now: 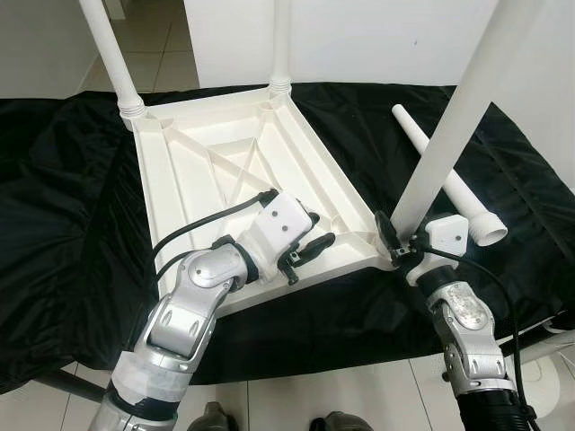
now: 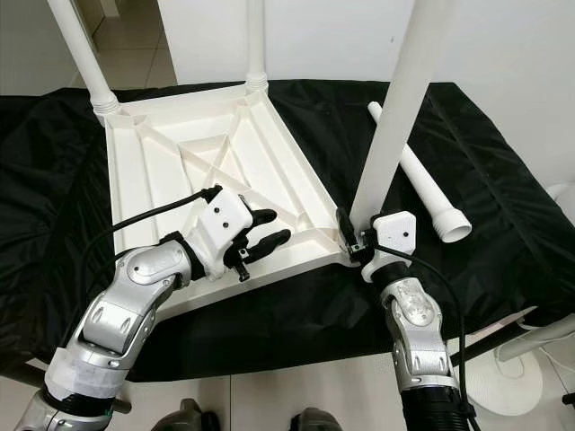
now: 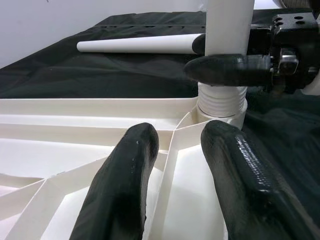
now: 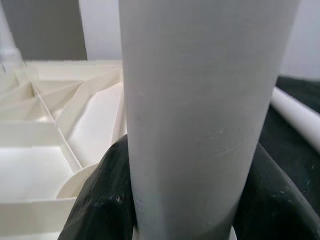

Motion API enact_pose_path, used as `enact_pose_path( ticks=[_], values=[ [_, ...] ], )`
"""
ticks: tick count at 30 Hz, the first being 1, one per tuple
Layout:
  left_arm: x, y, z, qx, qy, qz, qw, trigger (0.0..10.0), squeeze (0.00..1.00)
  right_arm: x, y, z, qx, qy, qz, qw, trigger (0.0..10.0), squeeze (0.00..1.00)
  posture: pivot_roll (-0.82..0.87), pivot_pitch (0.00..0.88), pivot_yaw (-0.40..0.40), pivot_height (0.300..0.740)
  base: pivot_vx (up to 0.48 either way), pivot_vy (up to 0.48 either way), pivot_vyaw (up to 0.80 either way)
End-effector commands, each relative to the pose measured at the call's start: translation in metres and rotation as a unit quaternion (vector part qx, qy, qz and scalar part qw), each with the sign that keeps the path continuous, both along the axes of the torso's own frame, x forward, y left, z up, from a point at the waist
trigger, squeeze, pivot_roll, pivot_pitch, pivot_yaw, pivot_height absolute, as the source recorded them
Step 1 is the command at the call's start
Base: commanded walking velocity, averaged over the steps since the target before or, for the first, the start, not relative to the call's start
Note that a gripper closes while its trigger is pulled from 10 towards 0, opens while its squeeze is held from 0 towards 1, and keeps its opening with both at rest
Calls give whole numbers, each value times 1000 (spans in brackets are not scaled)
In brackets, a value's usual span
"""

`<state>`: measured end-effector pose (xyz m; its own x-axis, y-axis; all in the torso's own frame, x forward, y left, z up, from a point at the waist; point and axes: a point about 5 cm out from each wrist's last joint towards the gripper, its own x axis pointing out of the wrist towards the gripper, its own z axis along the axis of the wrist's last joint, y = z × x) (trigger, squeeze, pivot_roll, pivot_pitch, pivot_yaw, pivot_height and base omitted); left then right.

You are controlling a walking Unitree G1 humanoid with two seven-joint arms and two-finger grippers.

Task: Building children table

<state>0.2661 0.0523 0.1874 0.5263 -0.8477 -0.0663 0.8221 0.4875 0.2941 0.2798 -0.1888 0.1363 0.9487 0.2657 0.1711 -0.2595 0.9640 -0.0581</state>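
Where the upright legs run past the frame's top edge, I lose their ends. White tabletop lies upside down on the black cloth, ribs up, long axis running away from me. Right gripper is clamped around the near-right leg just above its socket; leg stands vertical. Left gripper rests on the near rim, fingers parted, holding nothing. Spare leg lies flat on the cloth, angled away-left.

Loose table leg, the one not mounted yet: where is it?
The loose leg lies flat on the black cloth on the robot's right, just beyond the upturned tabletop and behind the upright leg held by the right gripper.
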Motion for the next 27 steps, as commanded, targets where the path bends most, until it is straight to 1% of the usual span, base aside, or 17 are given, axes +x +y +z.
enact_pose_path(
  ticks=[1, 7, 11, 15, 18, 19, 21, 22, 24, 25, 27],
  values=[
    [3, 3, 4, -7, -18, 35, 999, 10000, 0, -3, 1, -29, 18, 81, 0, 997, 10000, 0, -83, 69, 24, 740, 0, 0, 0],
    [4, 2, 5, -8, -18, 37, 999, 10000, 0, -3, 2, -35, 35, 102, -2, 994, 10000, 0, -83, 69, 24, 740, 0, 0, 0],
    [4, 2, 6, -8, -21, 38, 999, 10000, 0, -2, 3, -39, 31, 117, -13, 993, 10000, 0, -82, 70, 23, 740, 0, 0, 0],
    [4, 2, 7, -9, -21, 39, 999, 10000, 0, -2, 3, -39, 28, 115, -16, 993, 10000, 0, -81, 70, 22, 740, 0, 0, 0],
    [4, 3, 7, -9, -23, 40, 999, 10000, 0, -2, 5, -37, 18, 103, -26, 994, 10000, 0, -80, 70, 20, 740, 0, 0, 0],
    [4, 3, 7, -9, -23, 41, 999, 10000, 0, -2, 8, -35, 17, 93, -36, 995, 10000, 0, -80, 69, 16, 740, 0, 0, 0],
    [4, 3, 7, -10, -23, 41, 999, 10000, 0, -2, 13, -34, 37, 85, -76, 993, 10000, 0, -81, 68, 15, 740, 0, 0, 0],
    [4, 3, 7, -10, -23, 41, 999, 10000, 0, -2, 13, -34, 37, 85, -76, 993, 10000, 0, -81, 68, 15, 740, 0, 0, 0],
    [4, 2, 7, -11, -24, 42, 999, 10000, 0, -2, 21, -32, 57, 74, -129, 987, 10000, 0, -81, 68, 14, 740, 0, 0, 0],
    [4, 2, 7, -11, -24, 42, 999, 10000, 0, -2, 21, -32, 57, 74, -129, 987, 10000, 0, -81, 68, 14, 740, 0, 0, 0],
    [4, 2, 7, -12, -23, 42, 999, 10000, 0, -3, 27, -29, 58, 60, -152, 985, 10000, 0, -79, 67, 13, 740, 0, 0, 0]
  ],
)
